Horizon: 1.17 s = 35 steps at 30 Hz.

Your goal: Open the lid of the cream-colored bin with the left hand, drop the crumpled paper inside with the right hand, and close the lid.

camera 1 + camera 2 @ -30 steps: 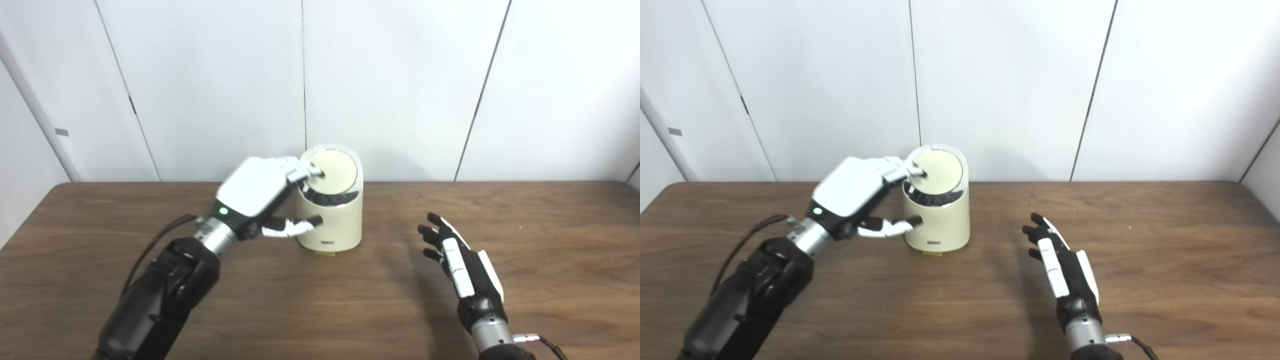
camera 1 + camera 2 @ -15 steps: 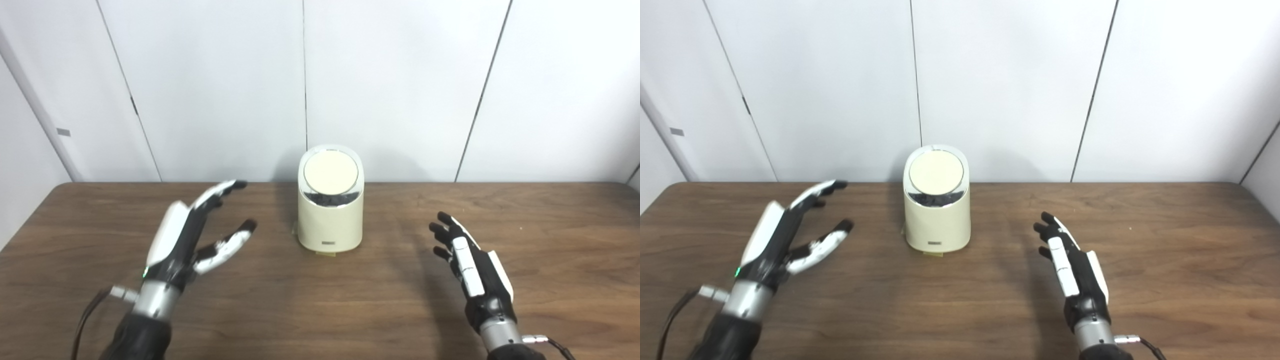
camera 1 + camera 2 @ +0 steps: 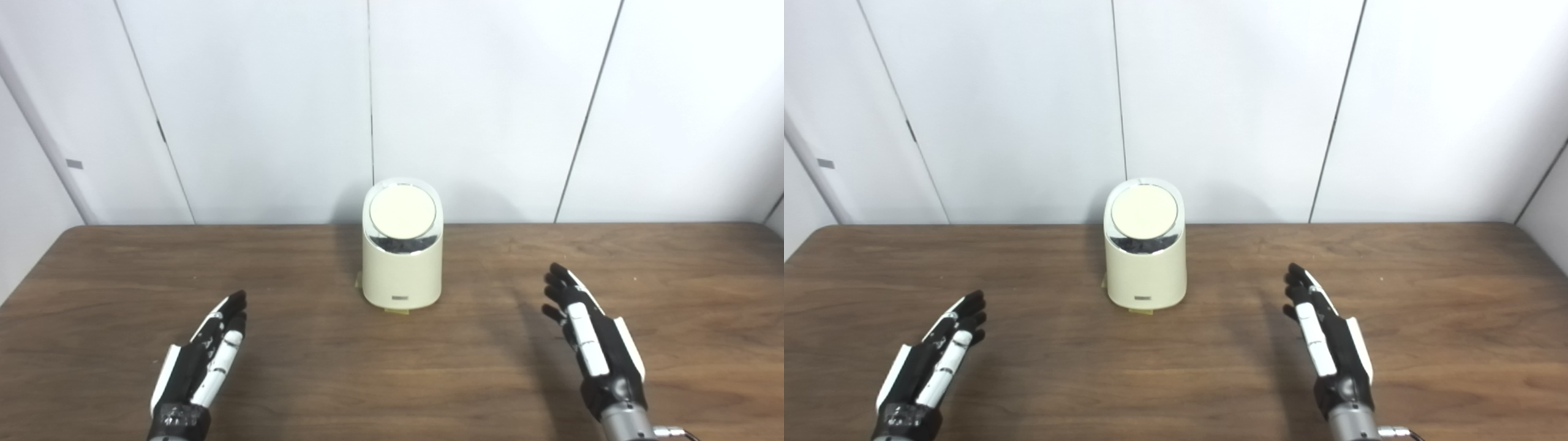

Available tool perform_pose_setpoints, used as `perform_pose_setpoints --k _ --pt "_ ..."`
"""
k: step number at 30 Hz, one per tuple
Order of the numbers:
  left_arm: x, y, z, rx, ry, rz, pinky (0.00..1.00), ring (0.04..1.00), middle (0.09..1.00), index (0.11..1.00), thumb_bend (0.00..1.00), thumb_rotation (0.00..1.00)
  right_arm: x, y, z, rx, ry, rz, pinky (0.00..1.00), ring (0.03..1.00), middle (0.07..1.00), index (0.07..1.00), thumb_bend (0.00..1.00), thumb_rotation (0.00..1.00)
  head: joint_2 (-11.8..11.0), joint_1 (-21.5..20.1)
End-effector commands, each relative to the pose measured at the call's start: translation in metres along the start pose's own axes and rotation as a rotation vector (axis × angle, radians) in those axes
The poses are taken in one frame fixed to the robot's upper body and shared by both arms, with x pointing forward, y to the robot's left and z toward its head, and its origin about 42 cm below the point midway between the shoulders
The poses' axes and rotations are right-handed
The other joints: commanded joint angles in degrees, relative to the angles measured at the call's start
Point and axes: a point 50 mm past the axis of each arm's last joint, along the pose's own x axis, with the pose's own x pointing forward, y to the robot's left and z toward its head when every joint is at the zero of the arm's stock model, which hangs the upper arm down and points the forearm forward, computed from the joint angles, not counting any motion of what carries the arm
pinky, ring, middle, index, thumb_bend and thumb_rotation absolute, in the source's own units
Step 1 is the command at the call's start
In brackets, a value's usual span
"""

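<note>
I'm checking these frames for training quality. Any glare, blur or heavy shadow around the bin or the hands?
Left eye view: sharp, evenly lit; the bin casts a soft shadow on the wall behind, and the dark band under its lid shows small reflections. Right eye view: equally sharp; soft shadows lie on the table left of the right hand and beside the left hand; no motion blur.

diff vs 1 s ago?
The left hand let go of the lid, pulled back toward the robot and now lies low and open near the table's front edge. The lid is shut now. The right hand drew back slightly, open as before. The cream-colored bin stayed in place. No paper is in view.
</note>
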Motion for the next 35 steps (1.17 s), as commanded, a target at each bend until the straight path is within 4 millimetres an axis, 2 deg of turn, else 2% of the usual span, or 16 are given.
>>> perform_pose_setpoints --k 1,4,8,12,14,19,30,35 --pt "-0.003 -0.006 0.002 -0.021 -0.045 0.010 0.92 0.940 0.952 0.961 0.39 0.76 0.002 -0.007 0.010 -0.008 -0.093 -0.016 0.92 0.953 0.950 0.933 0.58 0.90 0.24 -0.24" --pt "-0.007 -0.009 -0.006 -0.022 -0.029 0.014 0.92 0.933 0.952 0.971 0.39 0.78 -0.003 -0.012 0.003 -0.009 -0.087 -0.014 0.95 0.972 0.972 0.973 0.57 0.90 0.39 -0.58" --pt "-0.011 -0.014 -0.015 -0.019 -0.023 0.014 0.92 0.938 0.951 0.975 0.43 0.77 -0.010 -0.016 0.001 -0.038 -0.070 -0.004 0.97 0.997 0.999 0.997 0.56 0.94 0.69 -0.65" --pt "-0.017 -0.018 -0.023 -0.023 -0.022 0.025 0.93 0.942 0.946 0.967 0.46 0.77 -0.017 -0.021 -0.001 -0.035 -0.058 0.001 0.98 1.000 1.000 1.000 0.57 0.95 1.12 -0.70" --pt "-0.019 -0.021 -0.029 -0.036 -0.028 0.034 0.93 0.940 0.943 0.962 0.44 0.79 -0.019 -0.023 -0.002 -0.037 -0.055 0.001 0.99 1.000 1.000 1.000 0.57 0.95 1.33 -0.51" --pt "-0.026 -0.023 -0.039 -0.052 -0.036 0.050 0.94 0.931 0.930 0.948 0.47 0.80 -0.023 -0.029 -0.004 -0.055 -0.053 0.000 0.97 0.996 0.999 0.989 0.58 0.95 2.28 1.31" --pt "-0.039 -0.014 -0.023 -0.085 -0.052 0.089 0.96 0.932 0.937 0.944 0.45 0.83 -0.025 -0.032 0.007 -0.015 -0.067 0.036 0.97 0.978 0.980 0.975 0.58 0.92 4.61 6.47" --pt "-0.042 -0.010 -0.017 -0.106 -0.053 0.098 0.95 0.938 0.941 0.945 0.45 0.83 -0.024 -0.030 0.012 -0.025 -0.064 0.040 0.96 0.972 0.975 0.968 0.57 0.92 5.39 6.87"
